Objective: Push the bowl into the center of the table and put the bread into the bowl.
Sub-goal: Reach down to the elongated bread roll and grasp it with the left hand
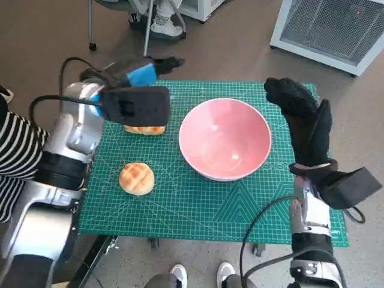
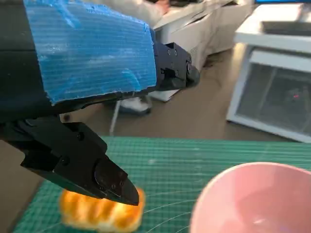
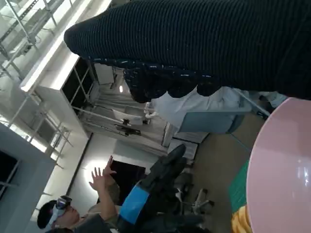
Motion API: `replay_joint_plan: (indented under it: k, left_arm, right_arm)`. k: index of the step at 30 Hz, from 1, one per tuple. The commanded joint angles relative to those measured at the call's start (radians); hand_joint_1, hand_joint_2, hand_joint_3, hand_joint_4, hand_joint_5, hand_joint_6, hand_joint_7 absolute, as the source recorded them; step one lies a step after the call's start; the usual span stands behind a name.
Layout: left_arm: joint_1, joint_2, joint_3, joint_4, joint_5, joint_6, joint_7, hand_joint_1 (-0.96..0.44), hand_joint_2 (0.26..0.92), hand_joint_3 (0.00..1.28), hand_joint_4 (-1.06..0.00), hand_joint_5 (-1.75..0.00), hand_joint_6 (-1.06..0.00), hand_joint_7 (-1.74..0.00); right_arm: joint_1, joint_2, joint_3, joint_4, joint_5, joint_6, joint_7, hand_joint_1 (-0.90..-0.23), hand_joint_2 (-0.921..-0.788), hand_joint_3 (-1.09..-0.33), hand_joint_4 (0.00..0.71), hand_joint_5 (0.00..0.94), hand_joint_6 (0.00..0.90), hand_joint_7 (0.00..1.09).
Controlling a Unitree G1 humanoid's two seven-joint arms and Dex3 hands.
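Round bun point(image 1: 137, 178) near mat point(image 1: 198, 207) edge; bowl point(image 1: 224, 139) roughly central.

Looks like a robotics lab/workshop: green cutting mat point(image 1: 198, 204) as bench top, white vented equipment cabinet point(image 1: 330, 27) on bare floor, high industrial windows w/ steel framing point(image 3: 29, 43), person w/ VR headset point(image 3: 60, 206) raising hands.

Left hand point(image 1: 141, 75): black, blue tape behind the fingers point(image 2: 109, 177). Right hand point(image 1: 303, 117): black knitted glove. Forearms pale, black cables.
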Motion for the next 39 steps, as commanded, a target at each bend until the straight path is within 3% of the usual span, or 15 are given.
replay_joint_plan:
  k: [1, 18, 26, 30, 39]
  left_arm:
    - [-0.013, 0.0, -0.015, 0.064, 0.016, -0.002, 0.006, -0.3, 0.705, 0.0, 0.0, 0.0, -0.05, -0.03]
    - [-0.101, -0.062, -0.078, 0.455, 0.058, -0.084, 0.081, -0.36, 0.711, 0.0, 0.0, 0.0, -0.06, -0.03]
    - [-0.123, -0.072, -0.091, 0.51, 0.056, -0.104, 0.099, -0.37, 0.712, 0.0, 0.0, 0.0, -0.07, -0.03]
    - [-0.101, -0.123, -0.14, 0.61, 0.1, -0.06, 0.117, -0.38, 0.717, 0.0, 0.0, 0.0, -0.08, -0.03]
    - [-0.091, -0.154, -0.17, 0.663, 0.129, -0.025, 0.142, -0.42, 0.721, 0.0, 0.0, 0.0, -0.09, -0.03]
  right_arm:
    - [0.029, 0.006, 0.002, 0.006, -0.014, 0.008, -0.014, -0.712, -0.921, -0.796, 0.133, 0.0, 0.036, 0.48]
    - [0.044, 0.008, 0.007, -0.012, -0.011, 0.011, -0.015, -0.71, -0.921, -0.805, 0.131, 0.0, 0.035, 0.49]
    - [0.047, 0.008, 0.008, -0.017, -0.011, 0.013, -0.015, -0.71, -0.921, -0.805, 0.131, 0.0, 0.034, 0.49]
    - [0.065, 0.006, 0.005, -0.032, -0.003, 0.02, -0.012, -0.712, -0.921, -0.804, 0.132, 0.001, 0.034, 0.49]
    - [0.085, 0.003, 0.004, -0.061, -0.009, 0.03, -0.02, -0.715, -0.921, -0.803, 0.132, 0.001, 0.034, 0.49]
